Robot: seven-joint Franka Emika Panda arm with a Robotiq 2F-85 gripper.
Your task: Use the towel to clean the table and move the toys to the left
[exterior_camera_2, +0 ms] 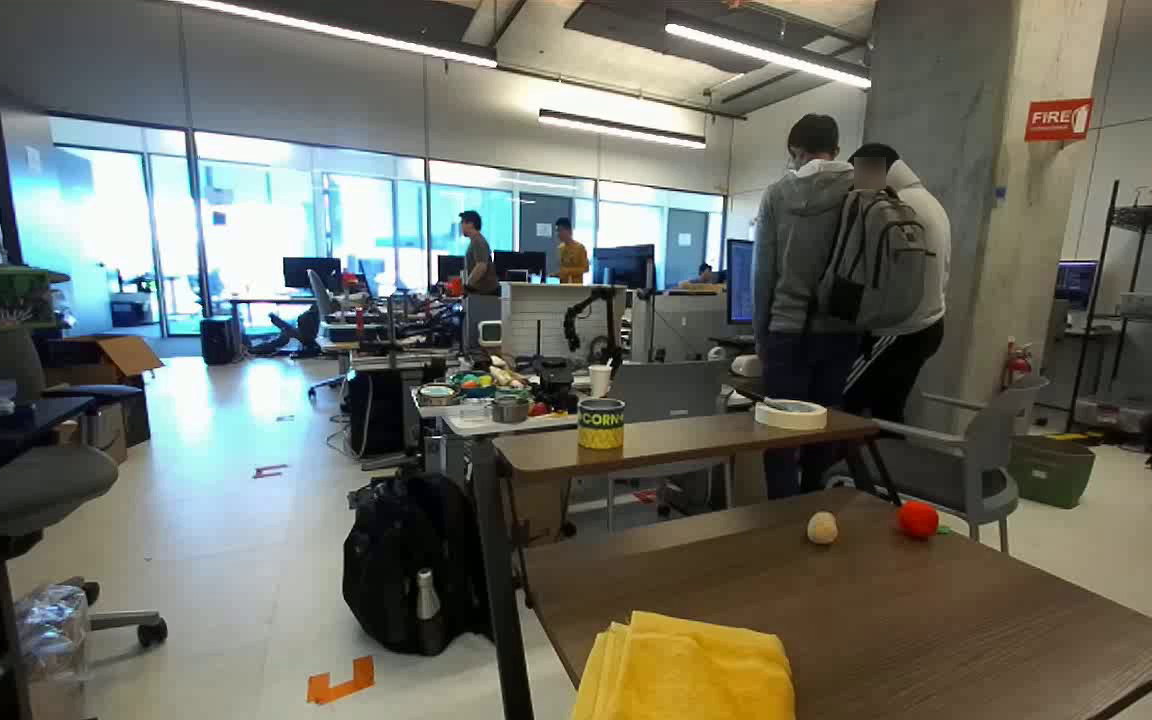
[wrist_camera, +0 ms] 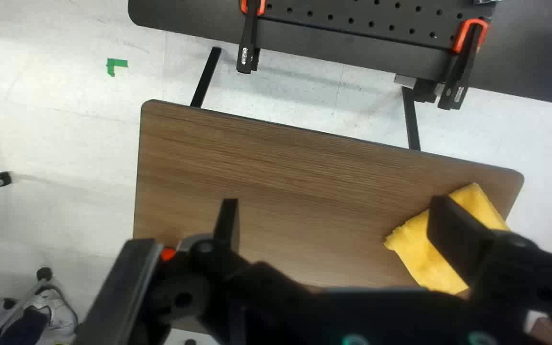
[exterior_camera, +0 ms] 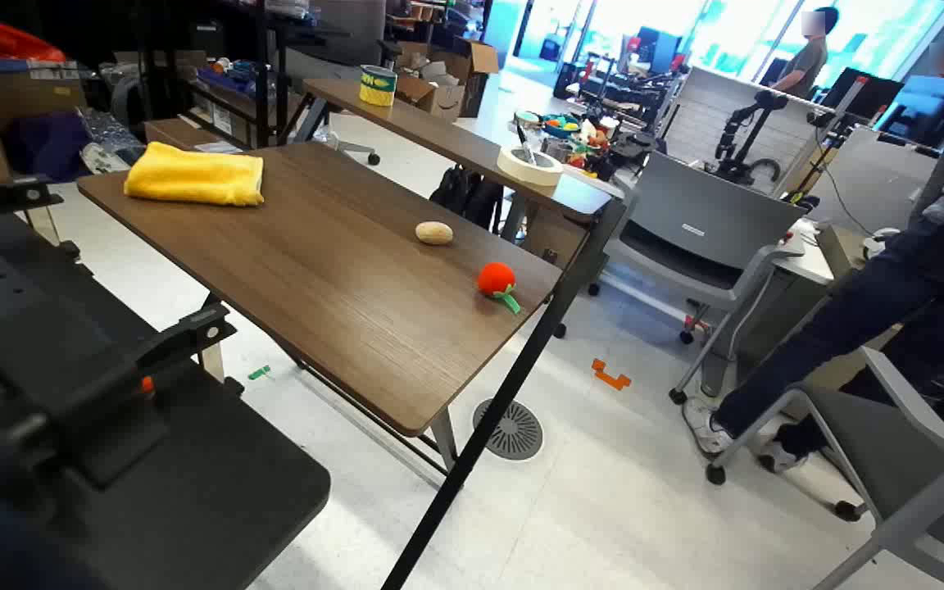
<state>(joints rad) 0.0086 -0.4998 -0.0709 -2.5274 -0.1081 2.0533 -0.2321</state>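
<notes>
Holds nothing in the wide-spread end effector (wrist_camera: 338, 220); looks unstarted, with towel (exterior_camera: 193, 178) folded at one desk (exterior_camera: 308, 279) end, red toy (exterior_camera: 495, 279) and tan toy (exterior_camera: 434, 233) towards the other; likely needs wiping, then shifting left

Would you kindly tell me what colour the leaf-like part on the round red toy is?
Green; the leaf-like part shows best in an exterior view.

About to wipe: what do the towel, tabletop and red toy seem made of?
Towel: cloth, perhaps microfibre; matte, fuzzy, softly folded.
Tabletop: probably wood-look laminate, satin; fine grain lines, soft sheen.
Red toy: possibly plush; matte, no sharp highlight, but unclear.
</notes>
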